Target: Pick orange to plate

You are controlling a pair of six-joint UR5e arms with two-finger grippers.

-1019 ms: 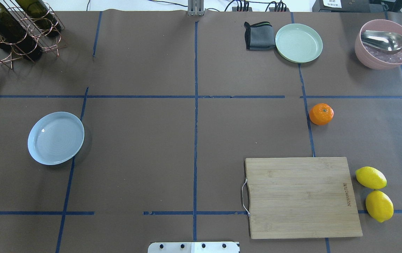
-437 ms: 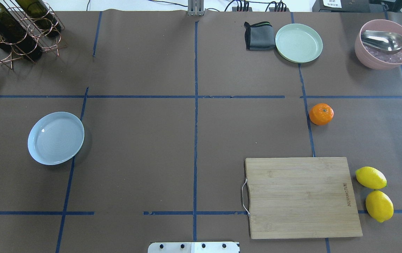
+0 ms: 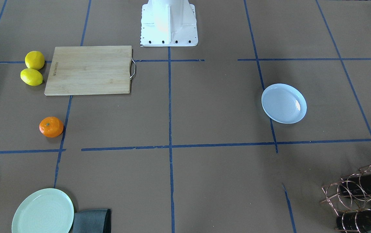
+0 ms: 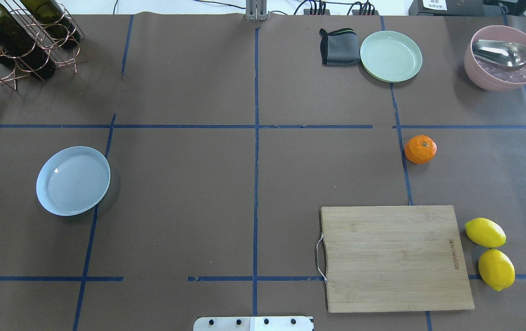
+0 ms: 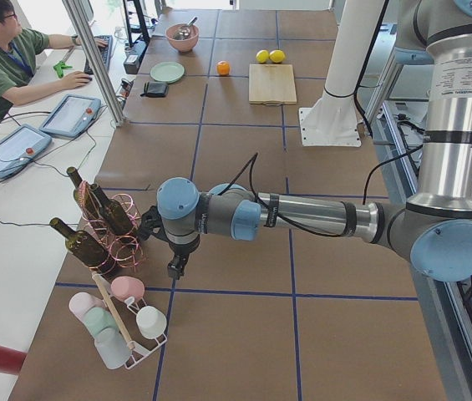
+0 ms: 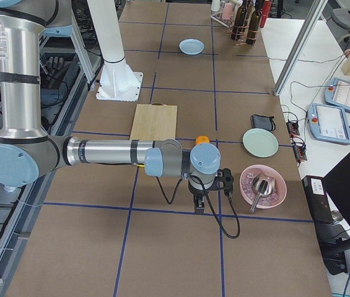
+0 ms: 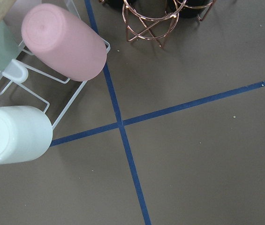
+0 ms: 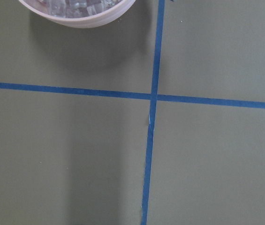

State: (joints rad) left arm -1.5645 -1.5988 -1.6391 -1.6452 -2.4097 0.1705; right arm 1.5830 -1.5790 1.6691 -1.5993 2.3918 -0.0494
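Observation:
The orange (image 4: 421,149) lies on the brown table right of centre, beyond the cutting board; it also shows in the front view (image 3: 51,127). The pale bluish plate (image 4: 73,180) sits empty on the far left side, seen as well from the front (image 3: 284,103). My left gripper (image 5: 174,269) hangs high by the bottle rack at the table's left end, far from the plate. Over the table's right part my right gripper (image 6: 199,207) points down beside the pink bowl, a short way from the orange (image 6: 202,140). Whether either is open or shut I cannot tell.
A wooden cutting board (image 4: 393,257) lies near the robot with two lemons (image 4: 485,232) beside it. A green plate (image 4: 391,56), grey cloth (image 4: 339,47) and pink bowl with spoon (image 4: 504,57) stand at the back right. The bottle rack (image 4: 19,37) fills the back left; a cup rack (image 5: 119,326) stands nearby.

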